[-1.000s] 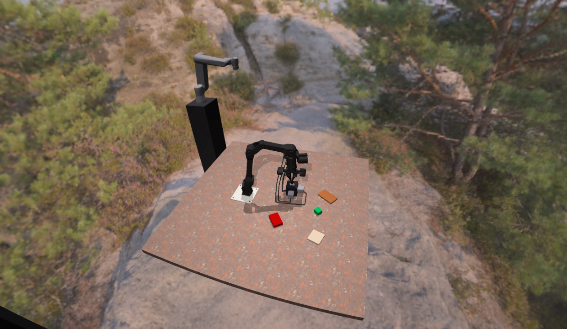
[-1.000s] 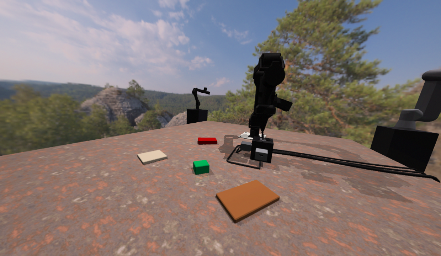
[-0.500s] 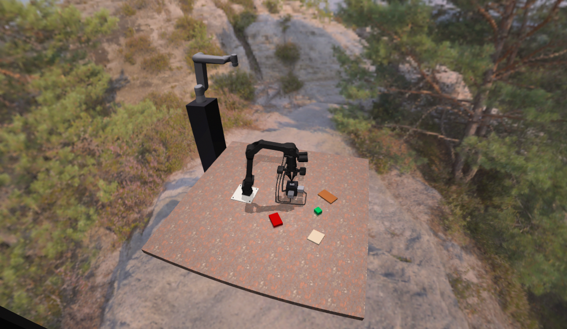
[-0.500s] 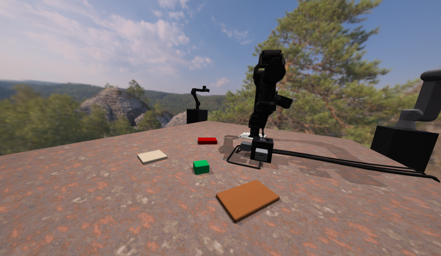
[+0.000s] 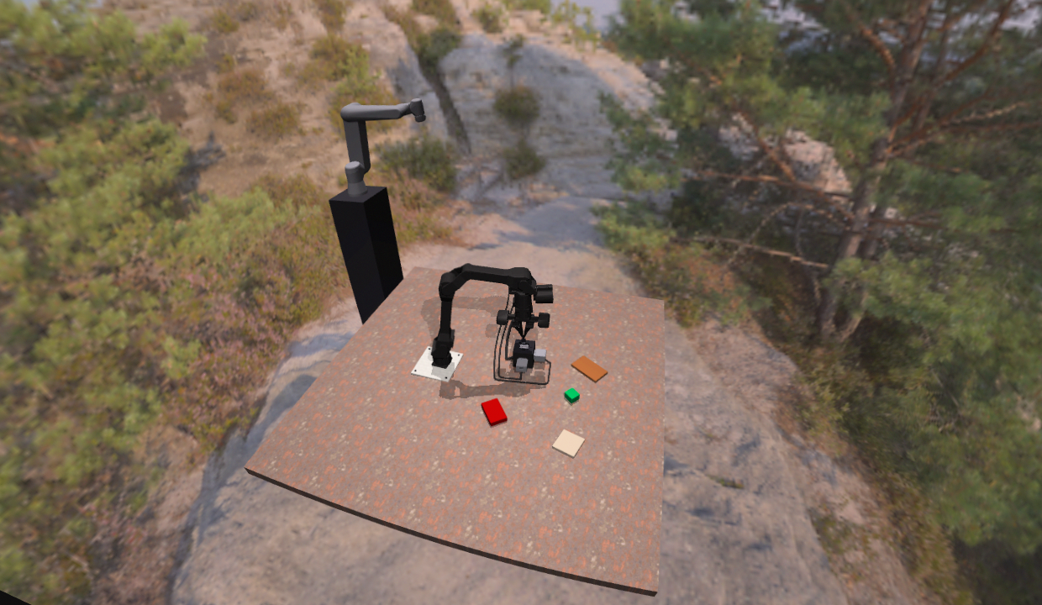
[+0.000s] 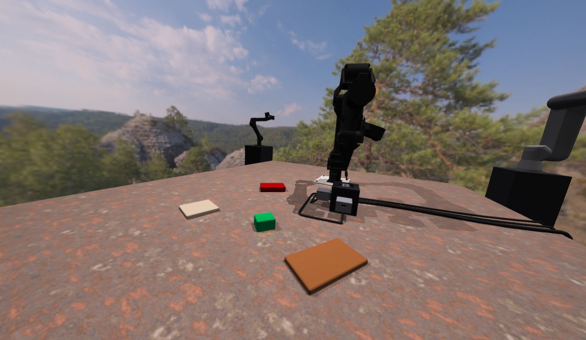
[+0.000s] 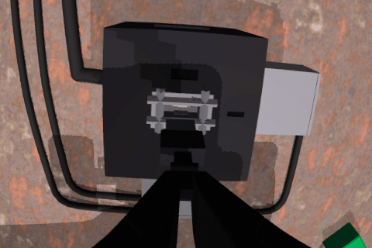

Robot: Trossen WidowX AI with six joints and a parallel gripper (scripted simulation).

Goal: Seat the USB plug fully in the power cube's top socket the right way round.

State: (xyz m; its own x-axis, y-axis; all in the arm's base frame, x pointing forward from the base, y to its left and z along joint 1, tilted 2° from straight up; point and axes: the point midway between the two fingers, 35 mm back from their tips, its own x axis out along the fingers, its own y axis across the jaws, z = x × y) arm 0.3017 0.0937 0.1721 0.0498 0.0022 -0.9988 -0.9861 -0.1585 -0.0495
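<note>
The black power cube (image 5: 518,353) (image 6: 345,193) (image 7: 128,124) stands on the table. The metal-rimmed socket (image 7: 160,110) on its top shows in the wrist view, with its inside partly visible. My gripper (image 5: 523,336) (image 6: 346,179) (image 7: 184,183) points down over the cube and is shut on the small black USB plug (image 7: 182,139). In the wrist view the plug covers only the near edge of the socket and appears to be above it, out of the opening. The exact gap and which way round the plug faces cannot be told.
Light grey blocks (image 6: 343,205) (image 6: 323,194) (image 7: 288,101) stick out from two sides of the cube. Black cables (image 6: 396,205) (image 7: 40,46) run around it. A green block (image 5: 570,395) (image 6: 264,222), red block (image 5: 493,412) (image 6: 272,187), orange slab (image 5: 589,368) (image 6: 325,264) and cream slab (image 5: 568,443) (image 6: 199,208) lie nearby.
</note>
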